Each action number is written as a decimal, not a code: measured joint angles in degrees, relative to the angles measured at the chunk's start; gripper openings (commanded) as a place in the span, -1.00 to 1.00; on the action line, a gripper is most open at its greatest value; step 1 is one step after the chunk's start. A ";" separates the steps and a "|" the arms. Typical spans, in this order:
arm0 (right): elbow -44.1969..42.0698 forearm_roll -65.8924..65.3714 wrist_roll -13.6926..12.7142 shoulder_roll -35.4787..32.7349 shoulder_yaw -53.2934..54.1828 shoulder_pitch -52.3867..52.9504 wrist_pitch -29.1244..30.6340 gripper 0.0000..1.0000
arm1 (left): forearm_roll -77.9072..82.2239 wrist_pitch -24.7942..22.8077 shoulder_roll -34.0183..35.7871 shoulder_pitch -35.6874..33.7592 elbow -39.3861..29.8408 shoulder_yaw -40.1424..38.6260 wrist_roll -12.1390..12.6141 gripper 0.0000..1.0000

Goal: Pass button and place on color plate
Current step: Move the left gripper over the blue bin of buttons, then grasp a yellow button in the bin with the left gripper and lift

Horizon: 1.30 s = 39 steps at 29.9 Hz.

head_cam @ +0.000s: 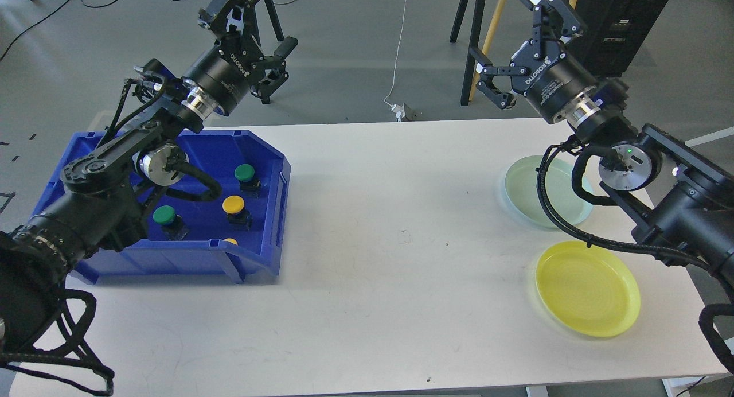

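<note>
Several buttons lie in a blue bin (pixel 189 259) at the table's left. They are a green button (pixel 245 173), a yellow button (pixel 234 205), another green button (pixel 164 215) and a yellow one (pixel 230 241) mostly hidden by the bin's front wall. On the right are a pale green plate (pixel 530 196) and, nearer me, a yellow plate (pixel 588 288), both with nothing on them. My left gripper (pixel 258 38) is raised above and behind the bin, open and holding nothing. My right gripper (pixel 516 41) is raised behind the pale green plate, also open and holding nothing.
The white table (pixel 390 225) stretches bare between the bin and the plates. My right arm's cables (pixel 550 207) hang over part of the pale green plate. Stands, legs and cords are on the floor beyond the table's far edge.
</note>
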 measured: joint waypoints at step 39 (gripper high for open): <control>-6.51 1.12 -0.17 -4.48 4.13 -2.68 -3.84 1.00 | 56.31 6.34 22.82 -32.30 -23.74 62.12 -0.02 0.99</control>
